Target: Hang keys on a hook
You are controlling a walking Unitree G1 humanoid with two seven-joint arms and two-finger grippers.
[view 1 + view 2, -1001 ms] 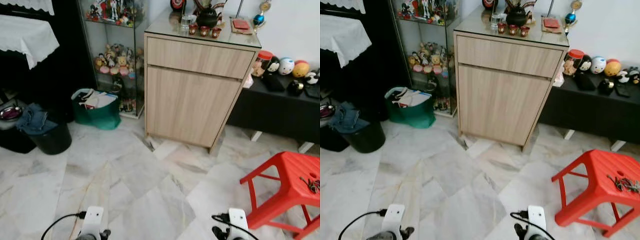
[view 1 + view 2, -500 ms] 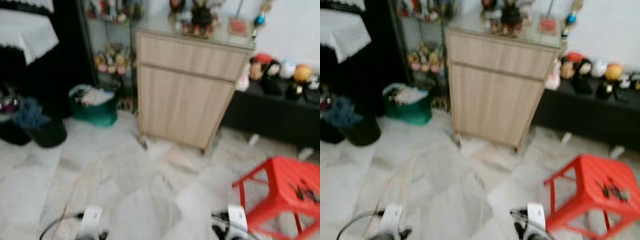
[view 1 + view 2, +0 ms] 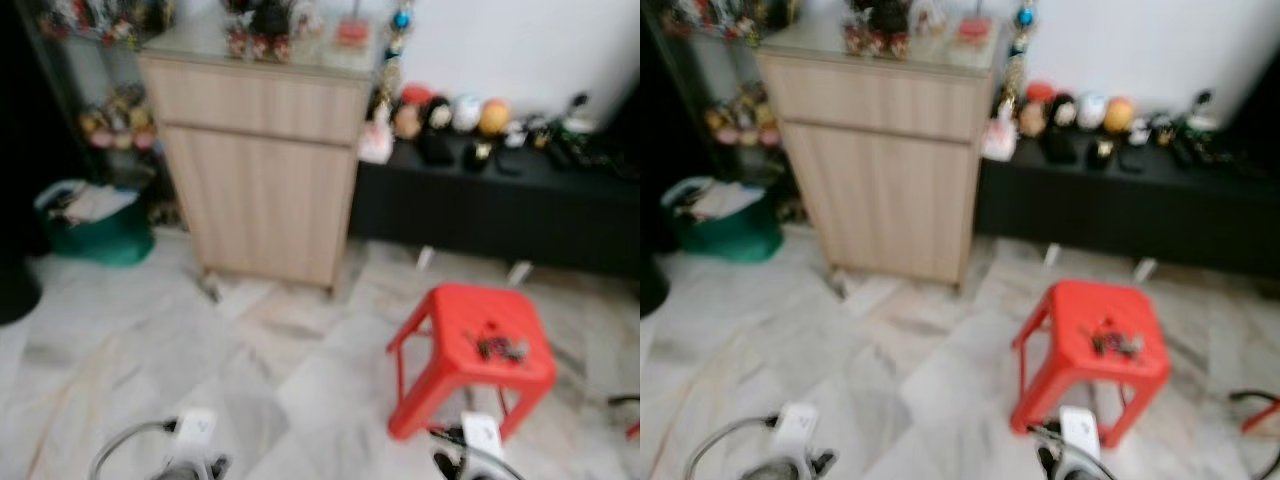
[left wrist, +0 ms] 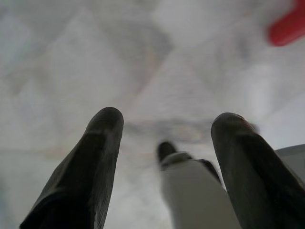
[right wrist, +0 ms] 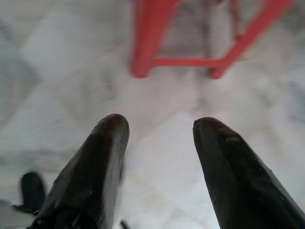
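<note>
A small dark bunch of metal keys [image 3: 497, 347] lies on the flat seat of a red plastic four-legged stool [image 3: 450, 310], near the seat's middle; the blur hides how many keys there are. The stool stands on pale marbled floor tiles [image 3: 150, 340], directly ahead of the right gripper [image 5: 159, 125], whose wrist view looks down past its two black fingers [image 5: 102, 162] at the stool's red legs and crossbar. Those fingers are spread apart with only floor between them, holding nothing. The left gripper [image 4: 164, 121] hangs low over bare tile, well off to the left of the stool, its fingers [image 4: 93, 162] likewise parted and empty; a corner of red stool shows beyond them.

Farther ahead of both grippers, a light wooden cabinet [image 3: 265, 170] with a drawer over a door stands against the wall, small ornaments on its top. Right of it, behind the stool, runs a low black bench [image 3: 500, 205] carrying a row of round painted figurines [image 3: 450, 112]. Left of the cabinet sit a green bag [image 3: 90, 225] and, behind it, a glass display shelf of small toys [image 3: 110, 125].
</note>
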